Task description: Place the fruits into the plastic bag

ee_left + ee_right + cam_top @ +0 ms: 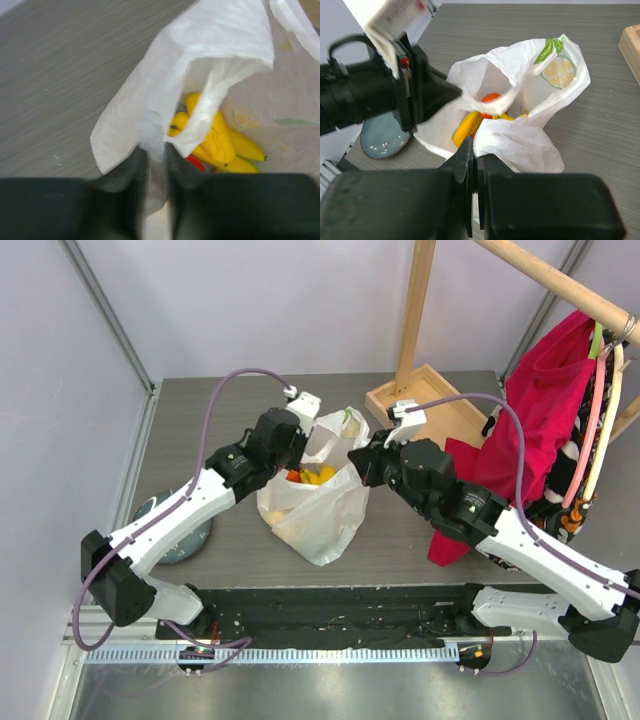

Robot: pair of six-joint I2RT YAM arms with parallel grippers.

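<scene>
The plastic bag (318, 508) stands open mid-table, white with a lemon print. Inside lie the fruits: a yellow banana bunch (220, 142), a red piece (196, 163) under it, and a red-orange round fruit (491, 97) beside a long yellow-orange one (466, 128). My left gripper (292, 452) is at the bag's left rim; in the left wrist view its fingers (154, 152) stand close together with a fold of the bag (150, 90) between them. From the right side, my right gripper (360, 466) holds the other rim, its jaws (475, 150) pinched on the plastic (520, 142).
A round grey plate (185, 535) lies at the left, partly under my left arm. A wooden tray (430, 400) with an upright post (415, 310) stands at the back right. A red cloth (535, 410) hangs from a rail at the right.
</scene>
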